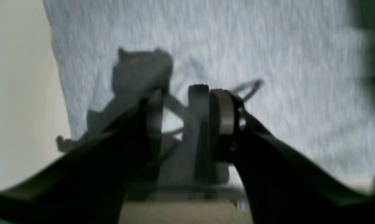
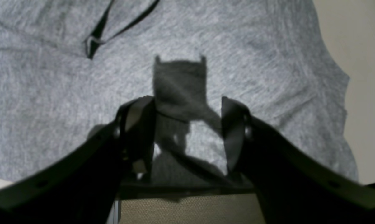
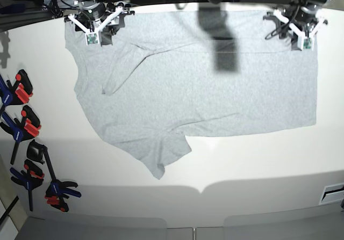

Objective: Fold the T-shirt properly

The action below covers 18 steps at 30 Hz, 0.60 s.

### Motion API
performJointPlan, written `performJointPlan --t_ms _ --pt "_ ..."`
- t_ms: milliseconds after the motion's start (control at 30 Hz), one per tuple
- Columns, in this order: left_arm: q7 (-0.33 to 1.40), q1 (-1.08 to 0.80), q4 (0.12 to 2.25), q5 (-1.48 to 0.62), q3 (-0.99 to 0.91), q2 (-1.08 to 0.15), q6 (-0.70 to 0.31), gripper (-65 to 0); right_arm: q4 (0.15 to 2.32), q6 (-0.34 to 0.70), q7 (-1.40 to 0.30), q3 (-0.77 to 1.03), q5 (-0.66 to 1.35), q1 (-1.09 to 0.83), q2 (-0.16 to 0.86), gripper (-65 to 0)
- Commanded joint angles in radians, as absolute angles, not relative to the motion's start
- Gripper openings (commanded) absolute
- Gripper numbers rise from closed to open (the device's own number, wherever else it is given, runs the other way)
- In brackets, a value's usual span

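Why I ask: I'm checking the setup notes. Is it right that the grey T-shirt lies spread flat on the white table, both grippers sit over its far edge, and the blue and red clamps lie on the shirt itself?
Not quite. The clamps lie on the bare table beside the T-shirt, not on it, as the base view shows. The rest holds: the shirt is spread out, with the left gripper and right gripper over its far edge.

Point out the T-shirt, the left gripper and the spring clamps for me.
T-shirt [image 3: 215, 100]: base view, middle of the flat grey body.
Left gripper [image 3: 299, 30]: base view, between its fingertips at the shirt's far right corner.
Spring clamps [image 3: 24, 124]: base view, red-and-blue clamp in the group at the table's left edge.
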State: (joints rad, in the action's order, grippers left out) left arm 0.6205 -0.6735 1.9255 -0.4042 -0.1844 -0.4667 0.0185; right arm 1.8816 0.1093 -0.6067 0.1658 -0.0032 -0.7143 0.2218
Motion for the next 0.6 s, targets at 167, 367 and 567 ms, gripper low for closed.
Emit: performJointPlan --t_ms 167,367,567 --pt "0.606 -0.578 1.786 -0.402 -0.194 -0.477 0.022 -41.9 1.881 0.104 -0.662 0.171 -0.035 -0.728 0.229 -32.7" --pt "0.561 -0.455 1.771 -0.398 -0.196 -0.482 0.022 -41.9 1.881 0.104 -0.662 0.171 -0.035 -0.728 0.229 -32.7" --pt "0.556 -0.309 1.684 -0.357 -0.196 -0.483 0.022 -41.9 1.881 0.104 -0.662 0.171 -0.035 -0.729 0.229 -32.7"
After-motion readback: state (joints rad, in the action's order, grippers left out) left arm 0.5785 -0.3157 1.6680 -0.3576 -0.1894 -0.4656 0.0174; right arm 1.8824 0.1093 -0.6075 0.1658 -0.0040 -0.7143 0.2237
